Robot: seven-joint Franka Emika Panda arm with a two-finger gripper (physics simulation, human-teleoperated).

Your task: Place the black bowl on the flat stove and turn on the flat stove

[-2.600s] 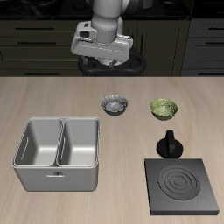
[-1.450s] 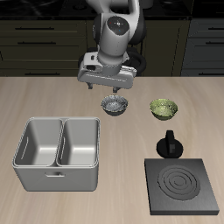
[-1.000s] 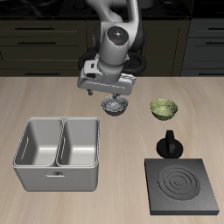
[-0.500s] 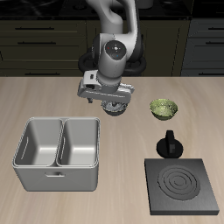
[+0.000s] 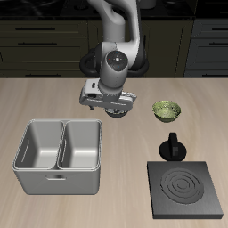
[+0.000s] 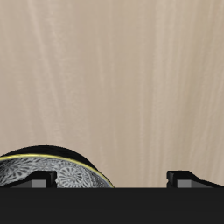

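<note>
Over the black bowl point(image 5: 117, 109), hand point(image 5: 110, 106) low, fingertips point(image 6: 44, 179) at rim

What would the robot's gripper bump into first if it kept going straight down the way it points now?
Most likely the black bowl: the gripper hangs right over it, one finger above its rim, the other above bare table. The remaining gap is hard to judge.

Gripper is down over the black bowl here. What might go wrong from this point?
1. In the wrist view one finger sits over the black bowl while the other lies outside it, so a shallow rim pinch may slip.
2. The green bowl stands near; a wide swing might knock it.
3. The stove knob lies on the carry path.
</note>
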